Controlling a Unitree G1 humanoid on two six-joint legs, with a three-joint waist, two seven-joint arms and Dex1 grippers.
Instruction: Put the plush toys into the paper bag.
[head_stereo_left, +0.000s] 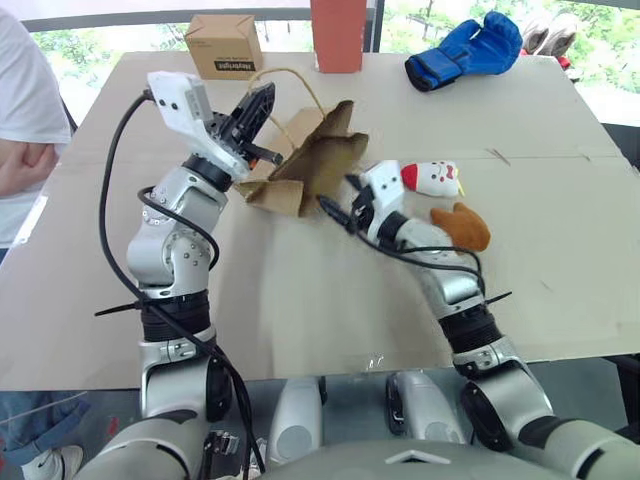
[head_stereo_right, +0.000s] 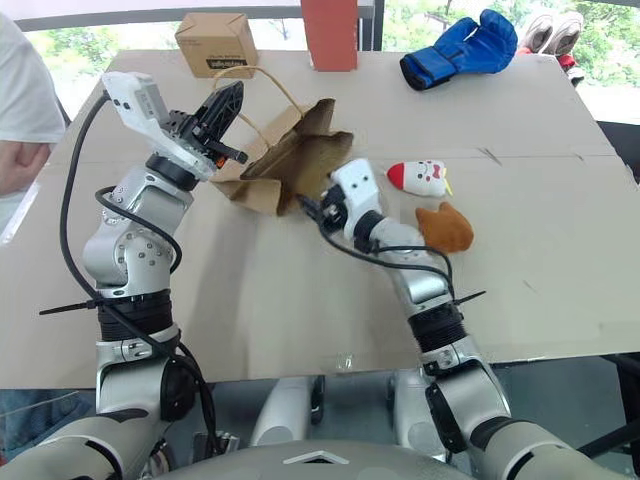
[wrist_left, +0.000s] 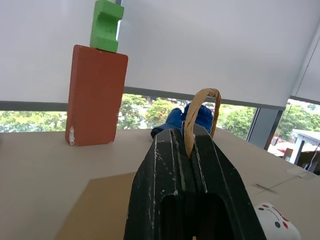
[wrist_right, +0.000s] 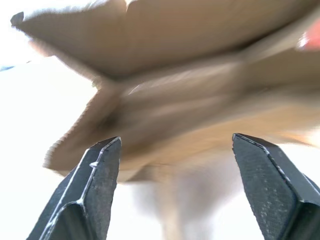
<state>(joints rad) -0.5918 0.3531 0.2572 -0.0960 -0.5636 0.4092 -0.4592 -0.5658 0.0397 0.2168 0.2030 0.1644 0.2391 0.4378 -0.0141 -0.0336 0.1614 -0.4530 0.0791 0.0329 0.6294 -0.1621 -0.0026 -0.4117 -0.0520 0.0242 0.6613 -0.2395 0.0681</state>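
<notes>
The brown paper bag (head_stereo_left: 318, 160) lies crumpled and half lifted in the middle of the table. Its loop handle (wrist_left: 200, 107) is pinched in my left gripper (head_stereo_left: 257, 108), which is shut and raised above the bag's left end. My right gripper (head_stereo_left: 336, 196) stands open just at the bag's near right edge, nothing between its fingers (wrist_right: 92, 185); the bag's creased paper (wrist_right: 190, 95) is right in front of them. To the right of that hand two plush toys rest on the table: the white one with a red tip (head_stereo_left: 432, 178) and the orange-brown one (head_stereo_left: 462, 228).
A small cardboard box (head_stereo_left: 223, 45) and a red-brown block (head_stereo_left: 338, 35) with a green piece (wrist_left: 106, 25) on top stand at the table's far edge. A blue boxing glove (head_stereo_left: 465, 50) lies at the far right. A person (head_stereo_left: 20, 120) stands at the left.
</notes>
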